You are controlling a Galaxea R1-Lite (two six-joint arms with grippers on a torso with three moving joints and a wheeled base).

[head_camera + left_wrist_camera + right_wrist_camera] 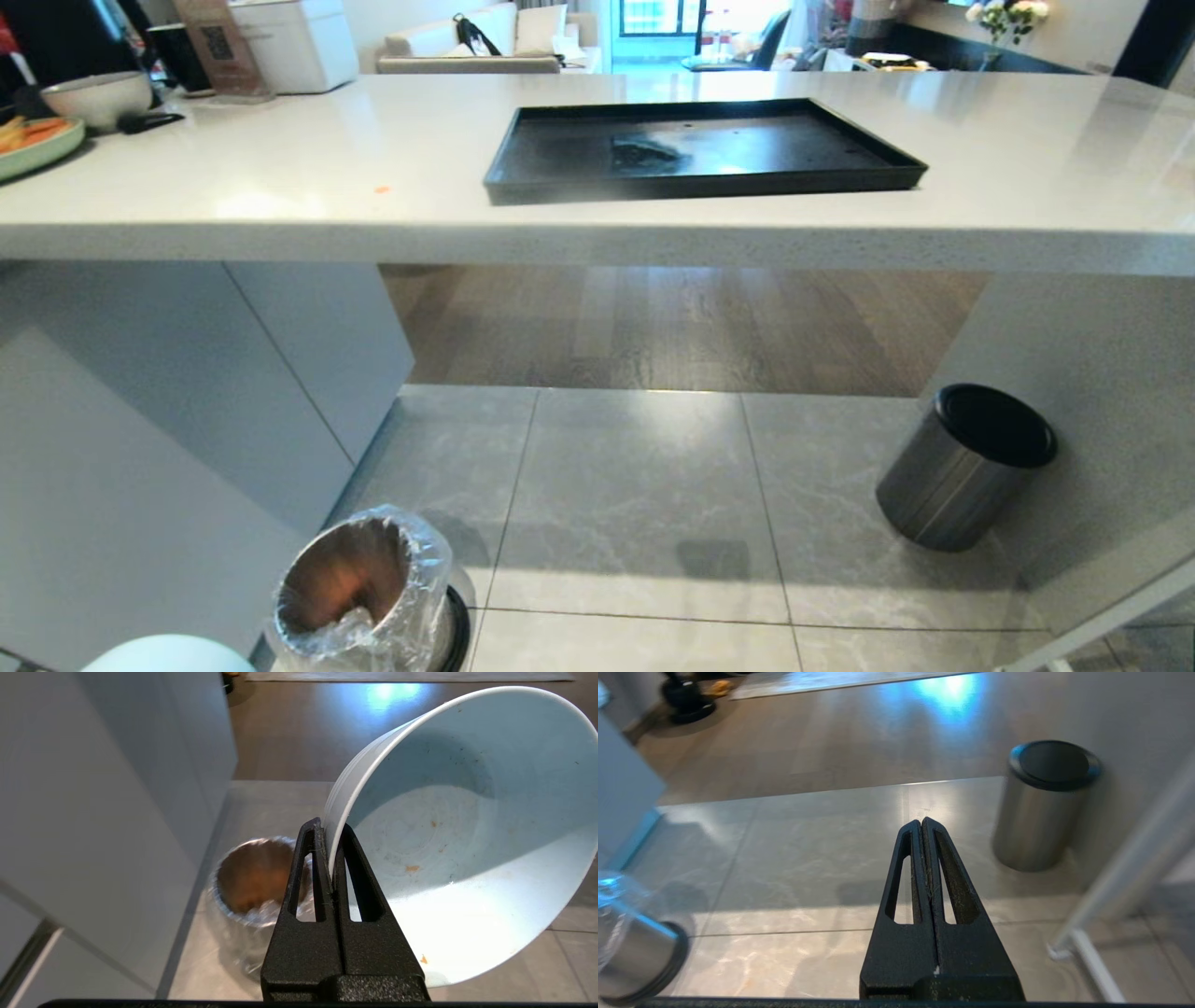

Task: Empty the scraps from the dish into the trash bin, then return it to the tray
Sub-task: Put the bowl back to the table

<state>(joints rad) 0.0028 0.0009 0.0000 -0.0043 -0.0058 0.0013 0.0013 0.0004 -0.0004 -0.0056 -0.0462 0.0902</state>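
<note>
The left gripper (331,858) pinches the rim of the dish (467,835), tipped on its side above the floor near the bin (254,877). Only small orange specks cling inside the dish. The tray (700,149) lies bare on the counter (280,196), close to its near edge. The right gripper (922,823) hangs over the tiles, jaws pressed together on nothing.

A: What can't you see from the head view?
B: Your dish (168,653) is cut off at the bottom edge; only 1 pale sliver shows. The trash bin (364,597) loses its base there too.
A: And the bin's contents?
B: Too blurred in your left wrist view to tell.
</note>
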